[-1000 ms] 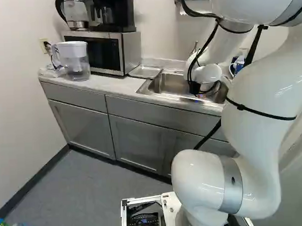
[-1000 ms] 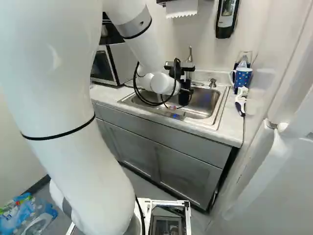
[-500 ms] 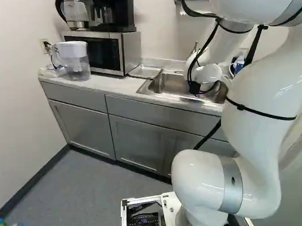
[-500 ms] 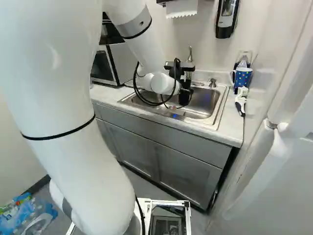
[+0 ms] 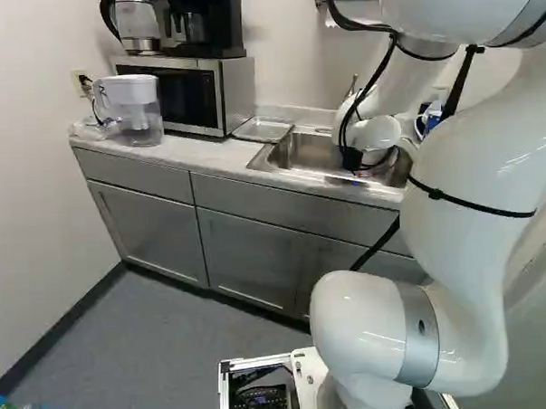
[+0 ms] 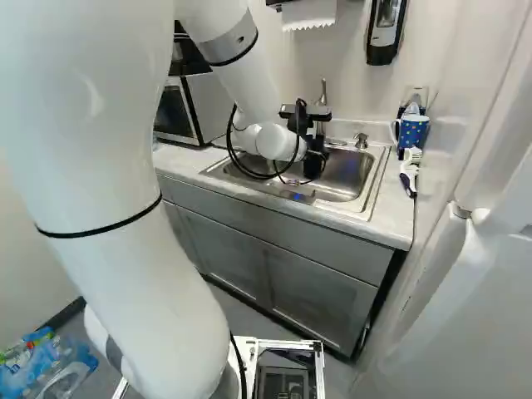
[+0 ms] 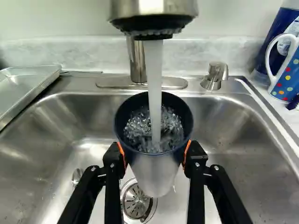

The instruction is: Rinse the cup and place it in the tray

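The arm [image 6: 125, 208] is unmoved; the metal cup [image 7: 155, 173] is pinched by the gripper [image 7: 154, 151] under running water [image 7: 154, 88], so rinsing seems underway, with the tray [image 7: 23, 86] at the gripper's ten o'clock.

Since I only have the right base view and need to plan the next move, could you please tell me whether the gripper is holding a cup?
Observer: Yes, the wrist view shows the gripper shut on a metallic cup, an orange pad on each side.
Operator: Thank you. Is water reaching it?
Observer: Yes, a stream of water falls from the faucet into its open mouth.
Operator: And where is the tray?
Observer: The left base view shows the tray between the microwave and the sink basin.
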Motion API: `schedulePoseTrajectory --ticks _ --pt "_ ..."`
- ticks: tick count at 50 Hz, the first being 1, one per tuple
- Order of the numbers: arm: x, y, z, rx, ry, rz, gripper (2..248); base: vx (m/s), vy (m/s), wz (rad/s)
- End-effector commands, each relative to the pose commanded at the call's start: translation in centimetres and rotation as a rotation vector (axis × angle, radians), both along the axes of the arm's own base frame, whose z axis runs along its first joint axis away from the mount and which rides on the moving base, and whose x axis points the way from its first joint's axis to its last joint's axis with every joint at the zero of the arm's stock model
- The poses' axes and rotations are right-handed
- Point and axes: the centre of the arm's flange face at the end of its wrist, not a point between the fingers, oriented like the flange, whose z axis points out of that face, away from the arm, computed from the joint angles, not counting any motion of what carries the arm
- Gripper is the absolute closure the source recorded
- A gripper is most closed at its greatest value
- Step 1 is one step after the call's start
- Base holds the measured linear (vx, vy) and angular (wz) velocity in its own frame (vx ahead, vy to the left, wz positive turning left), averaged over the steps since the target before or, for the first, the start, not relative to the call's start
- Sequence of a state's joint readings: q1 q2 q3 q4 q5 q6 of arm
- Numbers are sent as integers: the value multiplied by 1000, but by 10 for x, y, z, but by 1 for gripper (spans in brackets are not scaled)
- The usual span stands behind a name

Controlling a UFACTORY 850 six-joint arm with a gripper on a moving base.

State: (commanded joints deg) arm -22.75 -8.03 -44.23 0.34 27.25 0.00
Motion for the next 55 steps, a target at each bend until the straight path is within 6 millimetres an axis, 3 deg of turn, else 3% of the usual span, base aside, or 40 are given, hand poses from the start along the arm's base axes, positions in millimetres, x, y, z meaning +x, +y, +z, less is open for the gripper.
schedulePoseTrajectory --ticks 12,55 --pt "3 9 0 0 0 19 124 0 0 0" --pt "13 75 5 -2 -6 151 124 0 0 0"
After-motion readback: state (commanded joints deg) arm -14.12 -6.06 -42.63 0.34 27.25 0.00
